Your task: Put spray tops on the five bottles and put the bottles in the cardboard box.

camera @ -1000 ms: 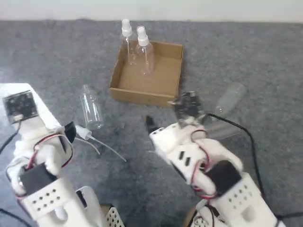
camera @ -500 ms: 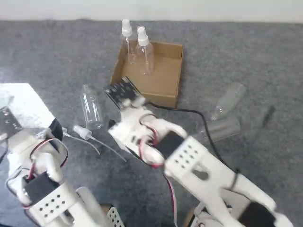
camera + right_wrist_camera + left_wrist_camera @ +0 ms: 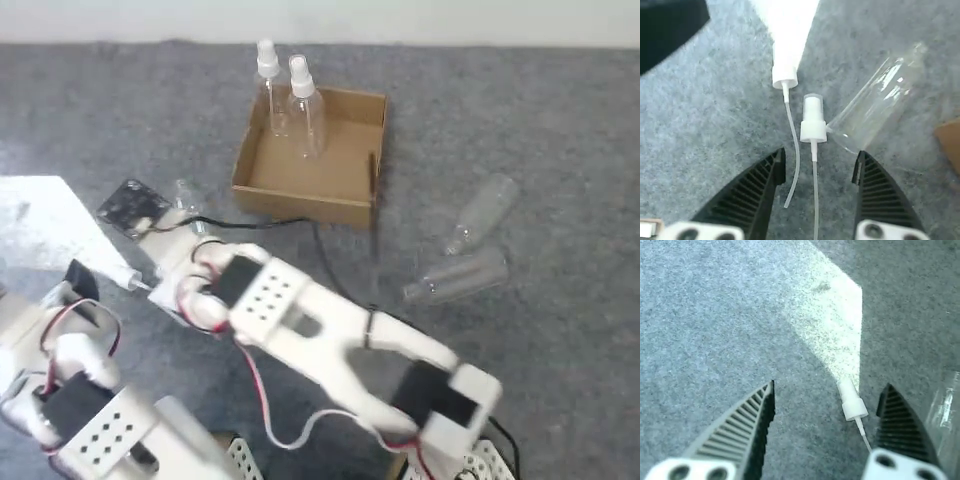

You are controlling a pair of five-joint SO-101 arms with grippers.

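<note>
Right wrist view: right gripper (image 3: pixel 820 154) spread apart above two spray tops (image 3: pixel 812 125) beside a lying bottle (image 3: pixel 875 100). Left gripper (image 3: pixel 829 385) likewise apart, over the table (image 3: pixel 700 315).

Your high cam sits above and behind the arms, looking down & fwd over the counter (image 3: pixel 520 120), with the cardboard box (image 3: pixel 300 202) at the far side. L wrist cam looks down past the L gripper (image 3: pixel 829 386), close to the counter. R wrist cam does the same past the R gripper (image 3: pixel 820 152), v. close. Both wrist views share one spray top (image 3: pixel 852 404) at the tip of the sunlit patch (image 3: pixel 830 325). High cam catches that patch too.
</note>
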